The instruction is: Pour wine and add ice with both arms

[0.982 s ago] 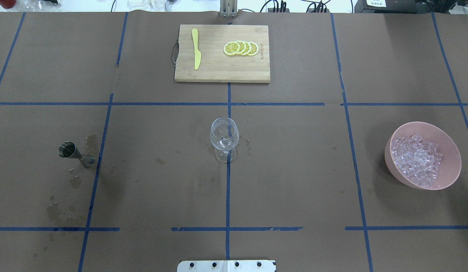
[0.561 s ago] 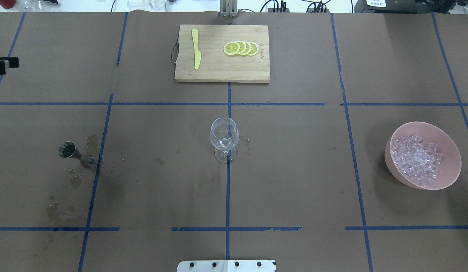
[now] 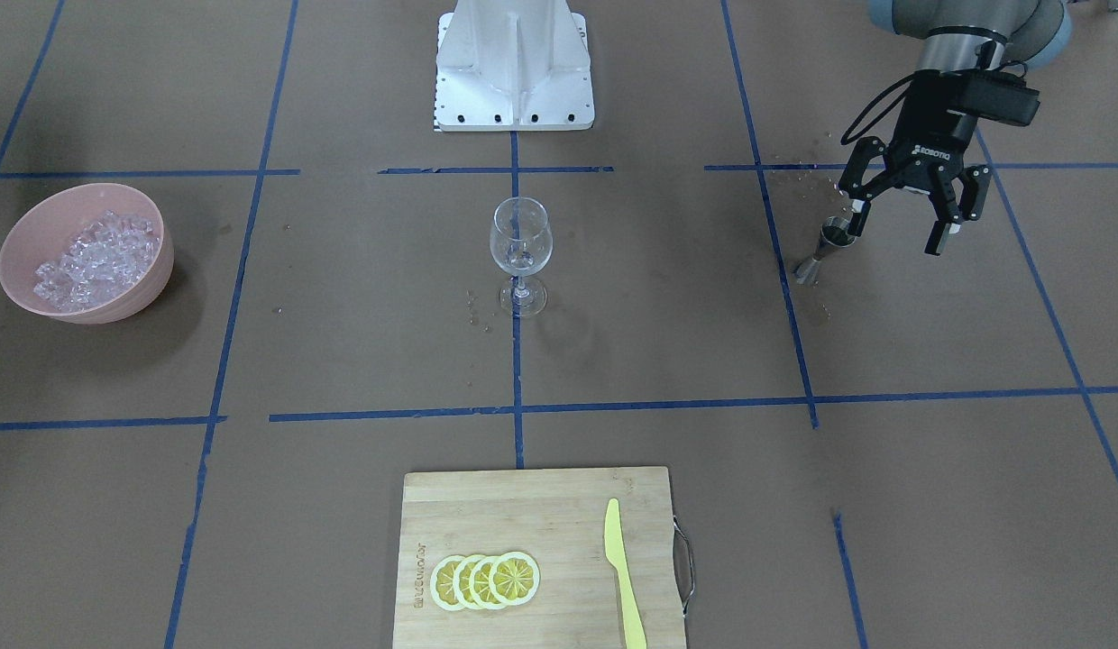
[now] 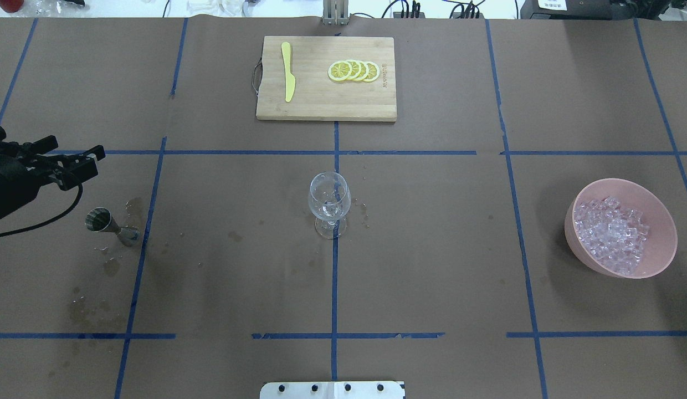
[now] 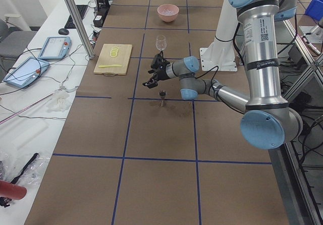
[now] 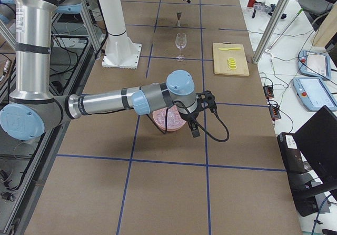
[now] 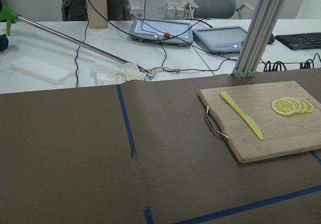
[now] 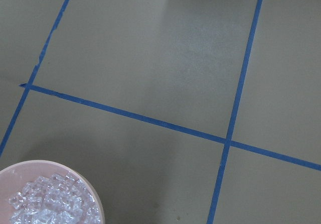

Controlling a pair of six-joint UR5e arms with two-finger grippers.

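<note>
Left black two-finger gripper (image 3: 896, 234) spread wide, empty, raised clear above small steel hourglass jigger (image 3: 820, 252). Right gripper (image 6: 202, 116) beside pink bowl (image 3: 117, 302) of clear ice cubes (image 3: 95, 257); its jaws spread wide.

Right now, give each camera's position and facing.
Front-facing: across the table, down on clear stemmed wine glass; left arm, jaws open.
Overhead: behind the robot, same glass; left arm at edge.
Exterior left: table's end; left arm near.
Exterior right: opposite end; right arm near.
Left wrist: toward rectangular bamboo cutting board; no body.
Right wrist: down on round pink bowl; no body.
Shared: front-facing and overhead both hold the glass.
</note>
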